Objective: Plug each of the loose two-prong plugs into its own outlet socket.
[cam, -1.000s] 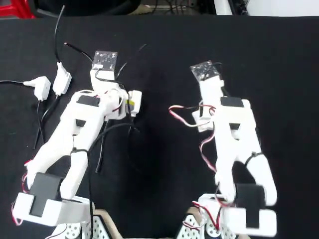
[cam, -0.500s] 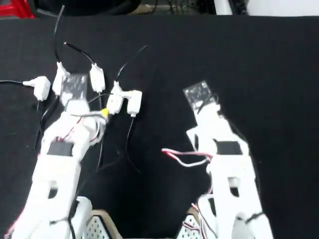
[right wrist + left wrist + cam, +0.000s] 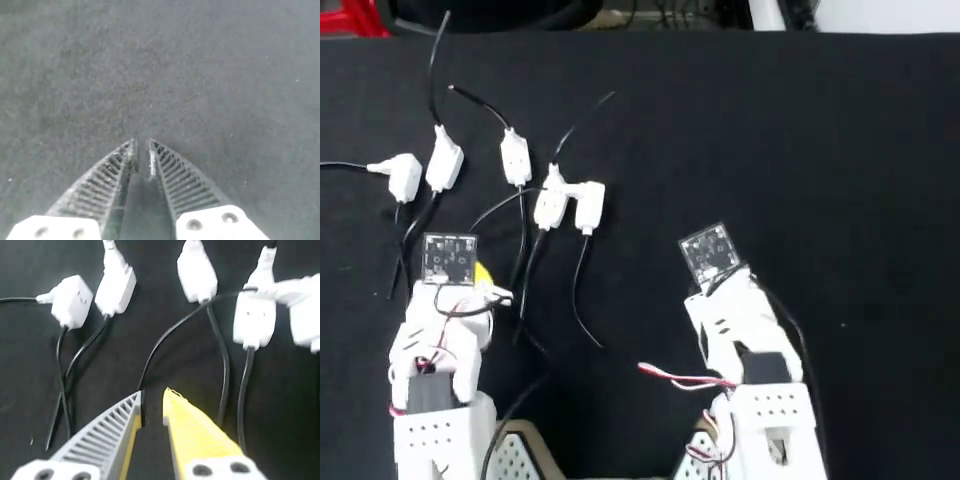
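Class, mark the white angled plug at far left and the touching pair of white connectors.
White angled plug (image 3: 398, 176): high view, middle of its body.
Touching pair of white connectors (image 3: 588, 205): high view, the right-hand connector's body.

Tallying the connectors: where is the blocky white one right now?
High view: the blocky white connector lies at the table's far left, just left of a slimmer white connector.

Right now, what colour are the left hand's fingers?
Left hand: one finger grey, the other yellow; best in the left wrist view.
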### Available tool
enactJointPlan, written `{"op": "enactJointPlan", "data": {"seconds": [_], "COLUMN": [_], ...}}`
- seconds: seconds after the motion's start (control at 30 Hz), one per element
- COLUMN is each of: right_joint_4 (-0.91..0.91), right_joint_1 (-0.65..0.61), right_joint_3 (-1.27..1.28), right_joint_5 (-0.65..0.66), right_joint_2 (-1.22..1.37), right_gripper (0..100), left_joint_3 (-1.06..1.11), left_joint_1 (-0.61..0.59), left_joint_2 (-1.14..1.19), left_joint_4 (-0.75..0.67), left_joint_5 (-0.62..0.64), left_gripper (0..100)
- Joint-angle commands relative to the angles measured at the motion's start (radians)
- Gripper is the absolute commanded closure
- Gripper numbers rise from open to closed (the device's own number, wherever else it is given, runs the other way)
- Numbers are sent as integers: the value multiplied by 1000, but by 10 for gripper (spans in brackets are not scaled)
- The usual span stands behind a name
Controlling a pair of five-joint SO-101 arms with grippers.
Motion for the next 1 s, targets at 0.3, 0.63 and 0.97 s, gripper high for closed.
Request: {"op": "enactJointPlan", "data": {"seconds": [0.3,0.63,0.97], "right_joint_4": [132,132,132], "right_joint_1": [-11,-11,-12], "right_joint_3": [1,1,1], "right_joint_5": [-34,-34,-34], "right_joint_2": [-157,-157,-159], "right_gripper": [963,963,963], "left_joint_3": [16,16,16], "left_joint_1": [-22,-21,-21], "left_joint_2": [-21,-21,-21], "left_joint_4": [176,176,176], "left_joint_5": [-89,-89,-89], "left_gripper": [920,920,920]}}
